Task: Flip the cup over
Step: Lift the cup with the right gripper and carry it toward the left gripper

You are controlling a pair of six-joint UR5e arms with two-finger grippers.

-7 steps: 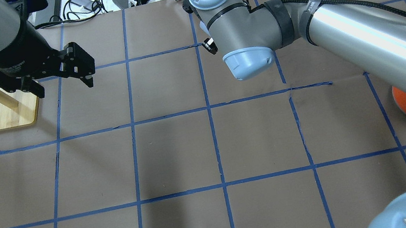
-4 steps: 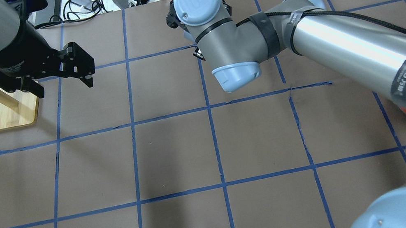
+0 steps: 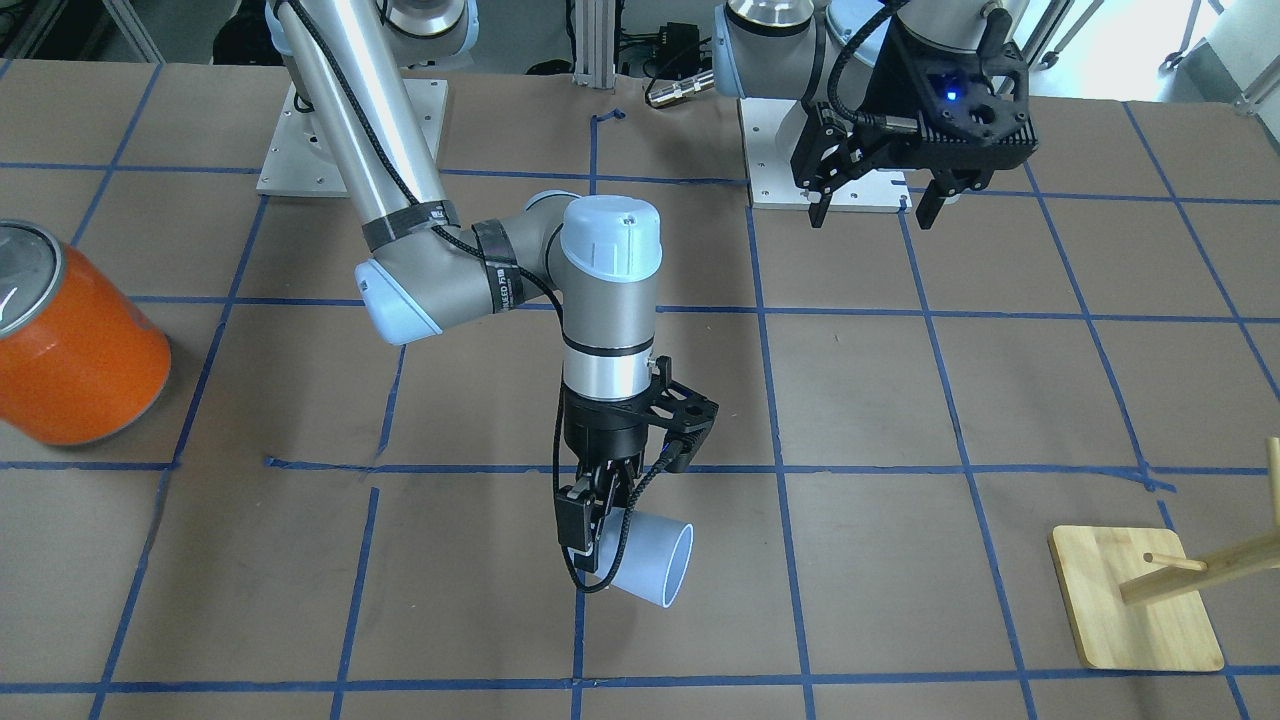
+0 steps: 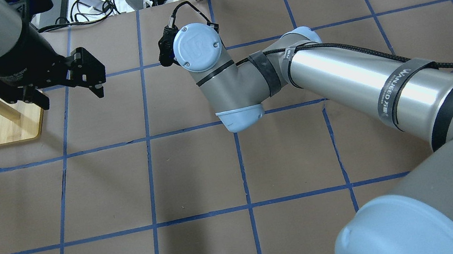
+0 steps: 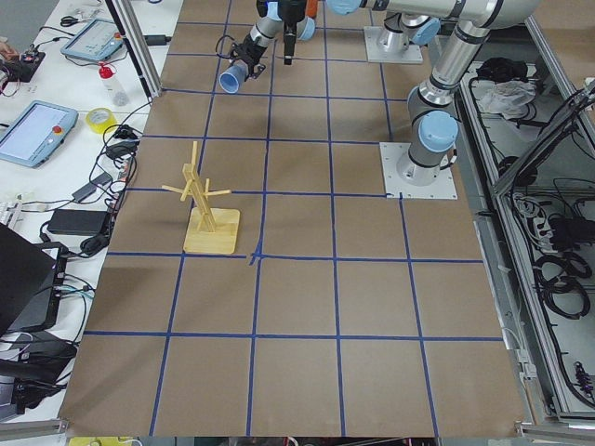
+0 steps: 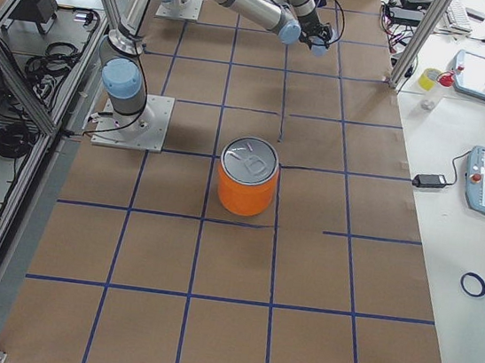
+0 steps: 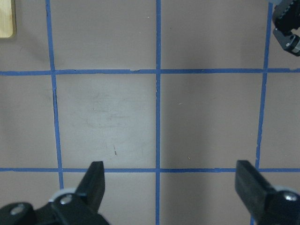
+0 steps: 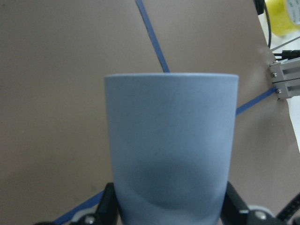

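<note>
Cup [image 3: 648, 563] is gripped near its base by the right gripper [image 3: 598, 535], jaws closed on the wall. It is held over the worktop [image 3: 950, 400] in the strip along the operators' edge, about midway along that edge. It is tipped on its side, mouth turned toward the robot's-left end and slightly down, apparently clear of the paper, though contact cannot be ruled out. The grip at the base is judged deliberate: the rim is left free, so the cup can be rotated and set down on either end. In the right wrist view only the cup's side wall and far rim are seen, with a jaw on each side.

Left gripper [image 3: 880, 200] is spread open and empty, parked high over the middle of the worktop's depth, judged kept out of the way. Orange can [image 3: 75, 350] is stood near the robot's-right end, well apart from the cup. Wooden rack [image 3: 1140, 600] is stood near the corner of the operators' edge and the robot's-left end, untouched.
</note>
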